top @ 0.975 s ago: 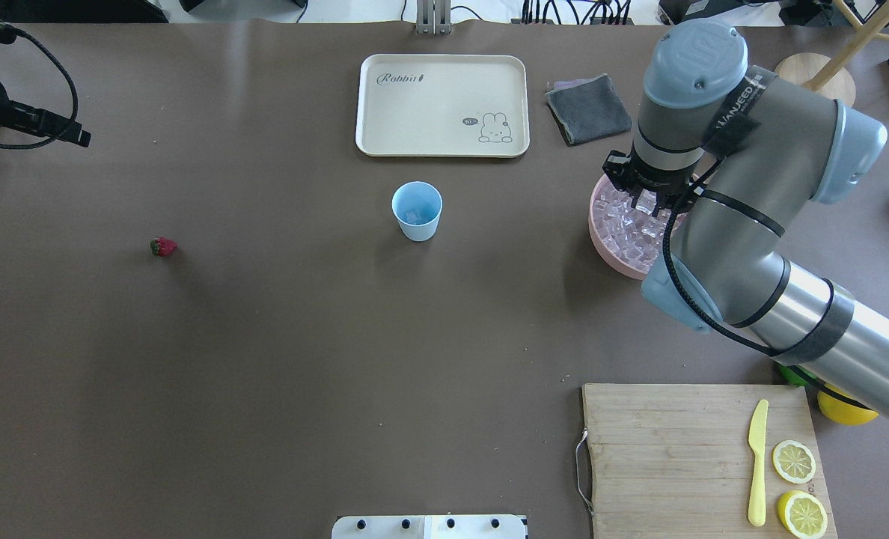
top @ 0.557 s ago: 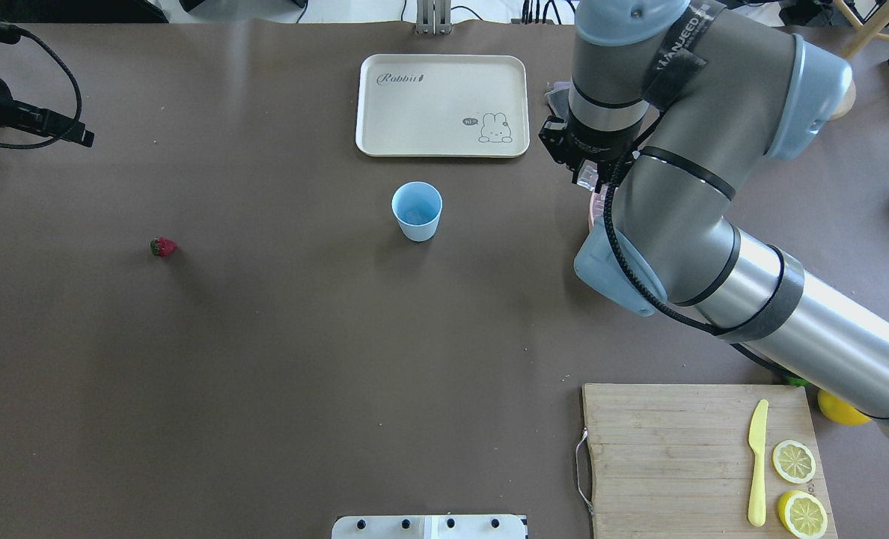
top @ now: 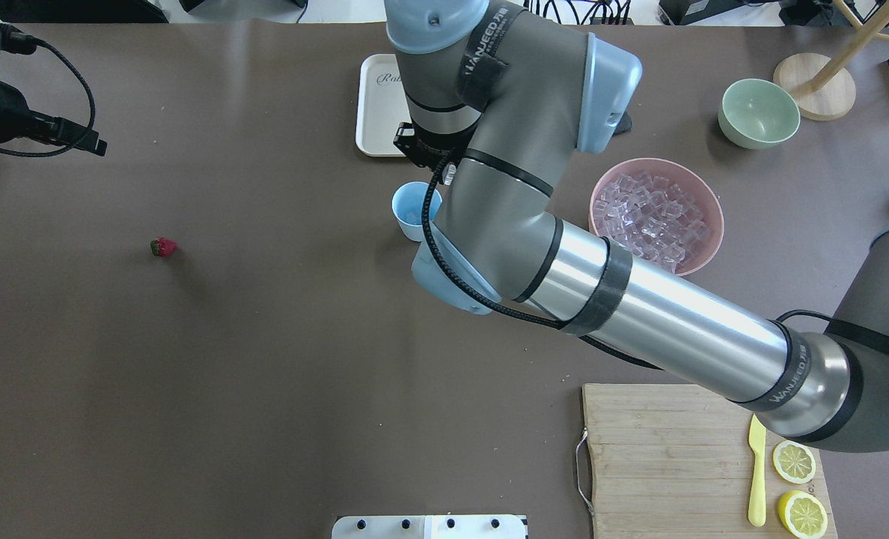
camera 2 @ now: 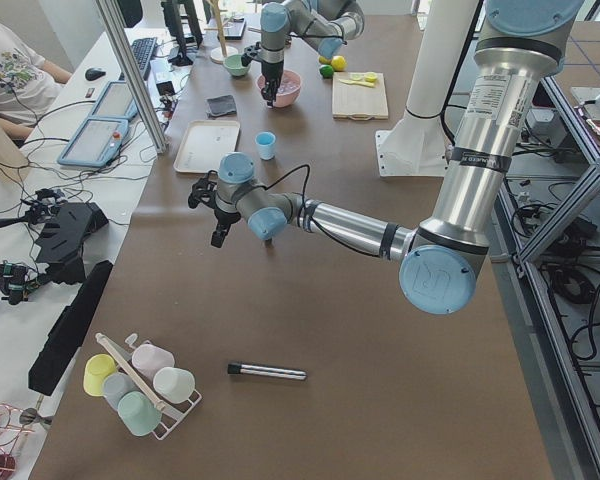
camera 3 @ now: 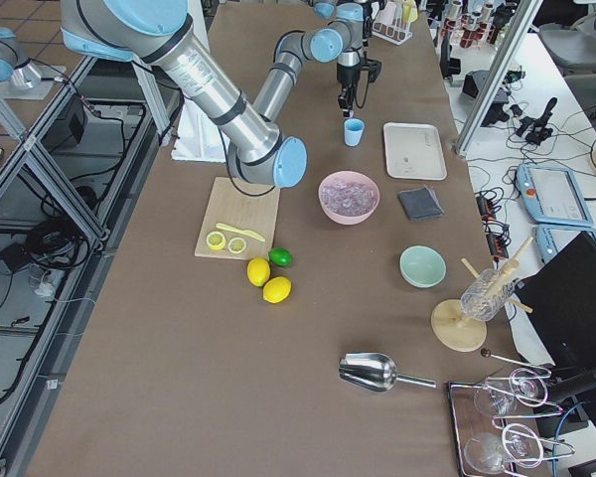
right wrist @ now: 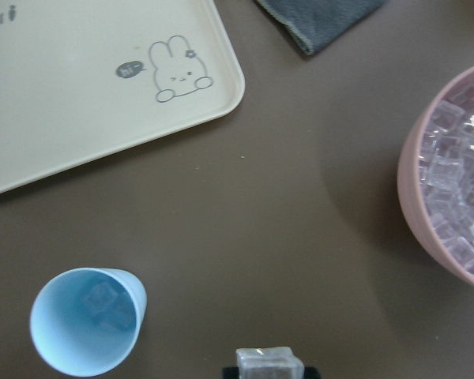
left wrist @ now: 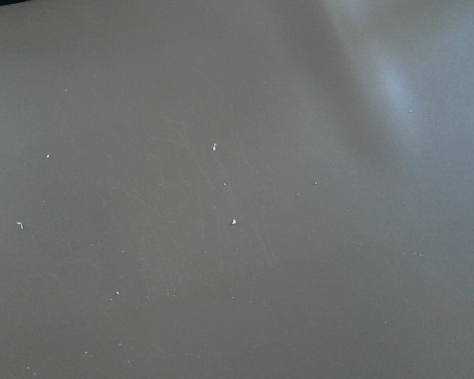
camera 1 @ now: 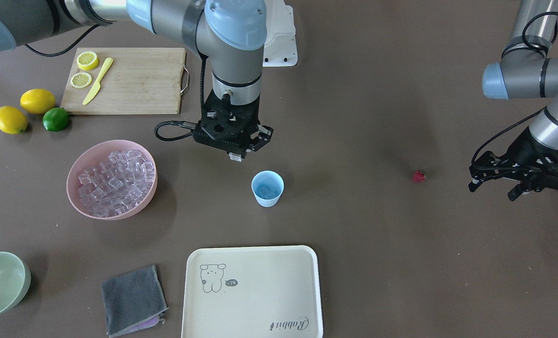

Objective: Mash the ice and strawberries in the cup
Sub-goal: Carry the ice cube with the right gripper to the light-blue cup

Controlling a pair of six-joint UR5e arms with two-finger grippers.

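The pale-blue cup (camera 1: 267,188) stands upright mid-table with a clear ice cube or two inside (right wrist: 103,304); it also shows in the overhead view (top: 408,209). My right gripper (camera 1: 236,156) is shut on one clear ice cube (right wrist: 268,362) and hangs just short of the cup, on the pink bowl's side and above rim height. The pink bowl (camera 1: 72,173) holds several ice cubes (top: 650,213). The small dark-red strawberry (camera 1: 418,176) lies alone on the table (top: 163,246). My left gripper (camera 1: 492,190) is open and empty, hovering beyond the strawberry.
A cream tray (camera 1: 260,291) lies just past the cup. A grey cloth (camera 1: 131,300) and a pale-green bowl (camera 1: 2,281) lie beyond the pink bowl. A cutting board (camera 1: 133,80) with lemon slices and a knife, two lemons and a lime (camera 1: 56,119) are near the robot.
My right arm has lifted out of the pink bowl and swung across to the cup, carrying an ice cube. The cup and strawberry have not moved.
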